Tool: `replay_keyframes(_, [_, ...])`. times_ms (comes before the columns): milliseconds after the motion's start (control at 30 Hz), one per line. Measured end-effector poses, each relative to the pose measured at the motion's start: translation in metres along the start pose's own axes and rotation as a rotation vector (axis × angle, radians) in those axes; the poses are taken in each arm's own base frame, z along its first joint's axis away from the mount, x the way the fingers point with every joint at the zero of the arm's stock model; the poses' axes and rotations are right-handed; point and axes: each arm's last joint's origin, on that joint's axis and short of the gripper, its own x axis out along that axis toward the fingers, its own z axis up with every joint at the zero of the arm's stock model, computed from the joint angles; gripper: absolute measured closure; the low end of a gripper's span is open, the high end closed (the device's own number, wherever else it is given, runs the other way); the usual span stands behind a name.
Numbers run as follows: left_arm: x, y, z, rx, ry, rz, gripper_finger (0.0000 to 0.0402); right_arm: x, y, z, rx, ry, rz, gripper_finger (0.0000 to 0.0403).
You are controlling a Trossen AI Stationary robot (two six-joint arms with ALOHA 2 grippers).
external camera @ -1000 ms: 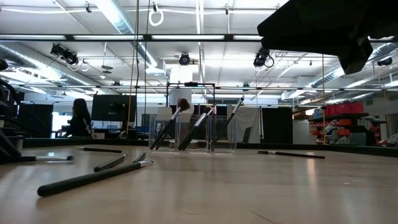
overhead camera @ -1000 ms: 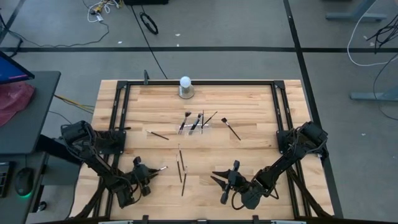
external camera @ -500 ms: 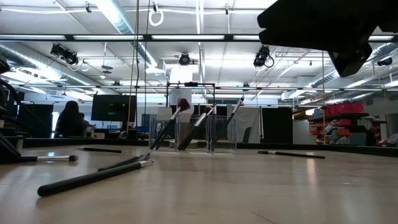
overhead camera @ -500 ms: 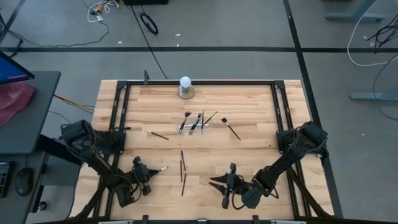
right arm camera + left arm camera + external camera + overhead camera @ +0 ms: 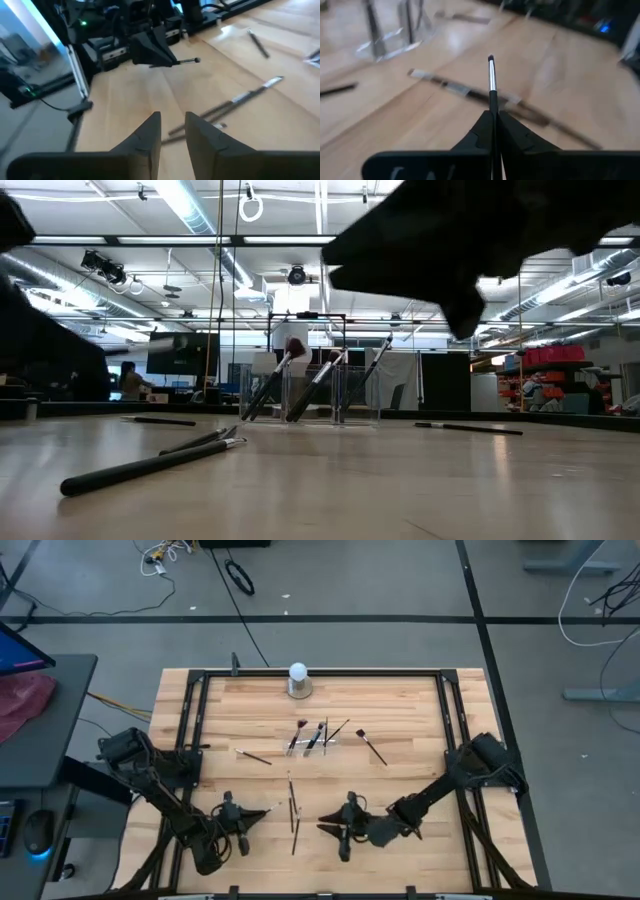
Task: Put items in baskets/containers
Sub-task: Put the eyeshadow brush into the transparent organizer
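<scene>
The right hand has swung leftward toward the loose brushes near the tabletop's front, fingers slightly apart, empty. The left hand has clamped a brush and holds it above the wood. The clear holder stands mid-table with several brushes.

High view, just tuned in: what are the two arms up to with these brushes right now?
The left end effector, at the table's near left, is shut on a thin dark-handled makeup brush with a metallic ferrule, held well above the wood. The right end effector hovers open near the loose brushes on the near-centre wood, holding nothing. The small clear plastic holder mid-table already has several brushes leaning in it; others lie around it.
</scene>
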Motion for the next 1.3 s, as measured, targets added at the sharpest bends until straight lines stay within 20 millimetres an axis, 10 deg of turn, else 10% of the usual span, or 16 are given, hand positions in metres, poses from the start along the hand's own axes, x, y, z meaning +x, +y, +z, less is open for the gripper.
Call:
replay_keyframes(200, [0.012,-0.029,0.021,0.055,-0.069,-0.092,0.0388,0.040,-0.012,-0.012,0.080,-0.076,0.062,0.0264])
replay_keyframes(533, [0.024,-0.049,0.056,0.208,-0.184,-0.245,0.0386,0.069,0.023,0.017,-0.152,-0.231,0.090,0.0212])
replay_keyframes(1033, [0.027,-0.049,0.059,0.227,-0.187,-0.257,0.0374,0.064,0.036,0.021,-0.199,-0.269,0.079,0.0388])
replay_keyframes(1300, [0.043,-0.041,0.054,0.244,-0.113,-0.224,0.0268,0.038,0.035,0.063,-0.186,-0.100,-0.095,0.0395])
